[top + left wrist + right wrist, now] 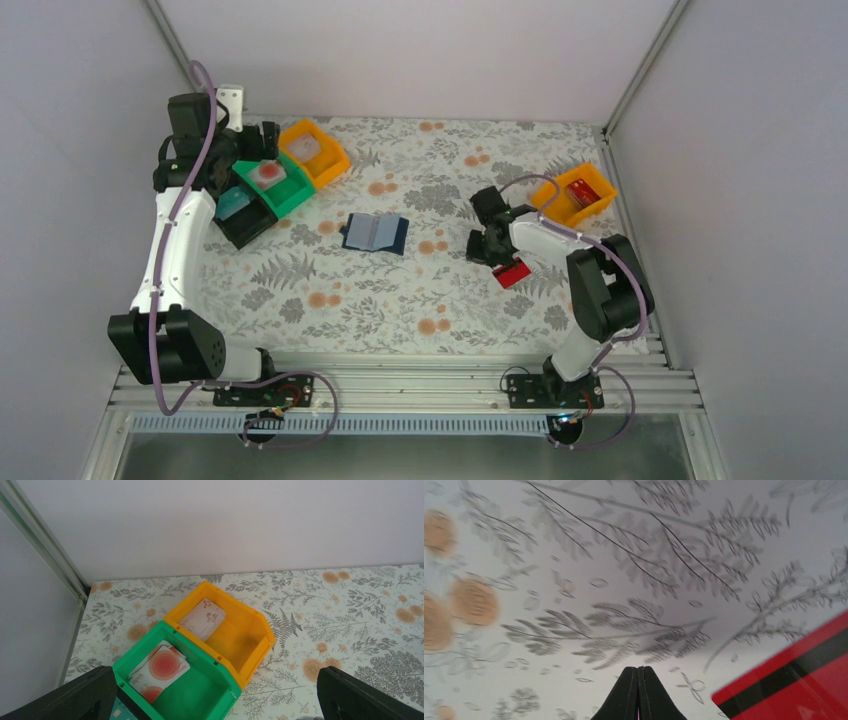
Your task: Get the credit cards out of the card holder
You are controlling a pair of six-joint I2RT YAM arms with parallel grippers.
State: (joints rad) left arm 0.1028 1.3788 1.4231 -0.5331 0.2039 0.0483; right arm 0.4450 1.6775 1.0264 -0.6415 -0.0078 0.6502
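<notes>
Holder: the card holder (373,233) lies open on the cloth (440,300) mid-table, pockets up, between the arms and touched by neither. Spread flat like this, its slots face the grippers. Whether a card is left inside is too small to tell.
Left arm: the left gripper (215,672) has its jaws at their widest with nothing between them. It hangs over the green bin (205,692) and the orange bin (240,640), a pose that fits a drop-off, not a pick.
Binned cards: a spotted card (159,667) rests in the green bin and a pale card (202,618) in the orange one. A teal card (232,203) sits in the black bin (245,228), and the green bin holds at least two cards, stacked.
Loose card: the red card (794,680) lies flat on the cloth, black stripe up, just beside the right fingers.
Right arm: the right gripper (639,680) is low over the cloth with its fingers pressed together and empty. Closed tips probably suit nudging a thin card, which offers no side to pinch.
Right bin: the far bin (556,207) already holds a reddish card (583,190) — likely where the loose one belongs.
</notes>
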